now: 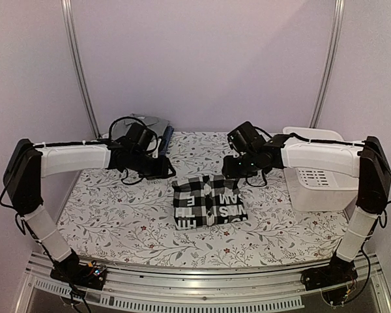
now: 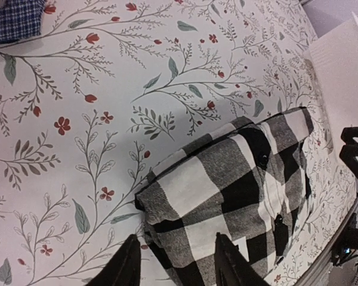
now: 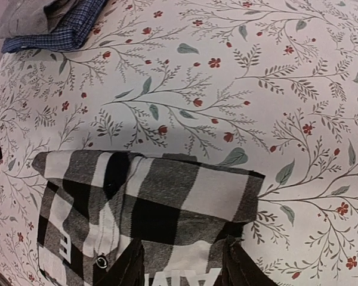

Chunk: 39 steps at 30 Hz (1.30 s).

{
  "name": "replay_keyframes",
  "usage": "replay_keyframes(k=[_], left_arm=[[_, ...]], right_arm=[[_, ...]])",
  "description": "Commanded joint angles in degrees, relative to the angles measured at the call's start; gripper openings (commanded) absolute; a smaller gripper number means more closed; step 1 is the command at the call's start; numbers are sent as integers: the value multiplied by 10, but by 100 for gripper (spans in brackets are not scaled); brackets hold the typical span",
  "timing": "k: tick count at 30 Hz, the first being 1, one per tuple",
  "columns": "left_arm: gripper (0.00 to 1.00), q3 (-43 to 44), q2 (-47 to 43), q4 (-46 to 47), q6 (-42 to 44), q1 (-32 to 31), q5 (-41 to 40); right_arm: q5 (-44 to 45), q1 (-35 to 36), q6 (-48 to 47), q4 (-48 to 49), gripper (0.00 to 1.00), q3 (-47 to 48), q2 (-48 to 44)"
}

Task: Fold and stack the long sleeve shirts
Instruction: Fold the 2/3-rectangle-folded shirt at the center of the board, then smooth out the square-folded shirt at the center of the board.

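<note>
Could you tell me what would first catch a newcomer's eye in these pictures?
The folded checked shirt at the centre stands out against the floral cloth. The left gripper and right gripper hang open above its far edge. A blue shirt and a grey shirt lie together at the far left, a white basket at the right.

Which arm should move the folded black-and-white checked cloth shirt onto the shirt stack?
Likely left: the left gripper hovers at the checked shirt's corner, and the stacked shirts lie behind that arm.
</note>
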Motion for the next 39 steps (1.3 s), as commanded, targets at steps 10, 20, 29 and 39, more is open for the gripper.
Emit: replay_keyframes(k=[10,20,29,39], left_arm=[[22,65,112,47,-10,-53,13],[23,175,238,9,11,-8,20],[33,166,156,-11,16,-8,-4],[37,49,32,2,-8,-19,25]], right_arm=[[-4,-18,-46,11,43,86,150],[-31,-42,-67,-15,56,128,206],[92,24,-35,-89,78,111,91],[54,117,28,-85,82,73,77]])
